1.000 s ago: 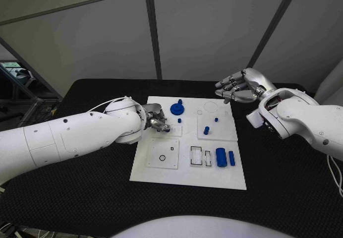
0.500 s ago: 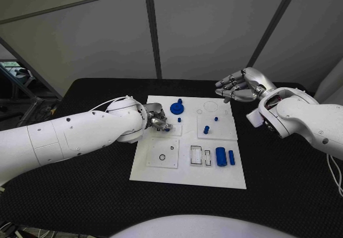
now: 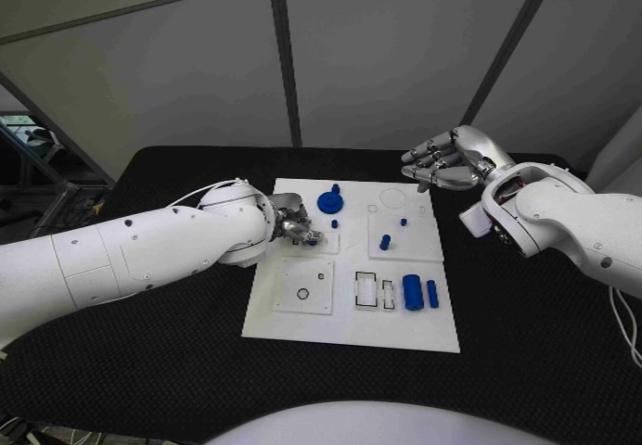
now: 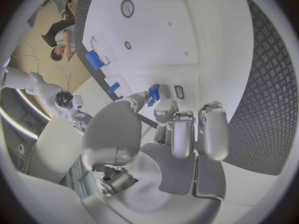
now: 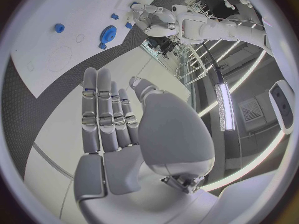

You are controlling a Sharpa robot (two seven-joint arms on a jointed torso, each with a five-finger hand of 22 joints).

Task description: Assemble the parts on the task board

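Head view shows the white task board (image 3: pixel 351 320) in the middle of the black table (image 3: pixel 147 371). The left hand (image 3: pixel 297 230) is low over the board at about ten o'clock from its middle. It pinches a small blue part (image 4: pixel 152 93) between its fingertips, with the other fingers curled beside it. I think it holds the part low so it can push it into a slot. The part looks like a short block, and its long side seems to point down at the board.

The right hand (image 3: pixel 445 162) hangs above the board's one o'clock corner. Its fingers are straight, a little apart, and hold nothing. It is probably waiting out of the way.

A blue gear (image 3: pixel 332 203) stands near twelve o'clock. A blue cylinder (image 3: pixel 414 294) lies flat at about four o'clock, its long side running from twelve to six.
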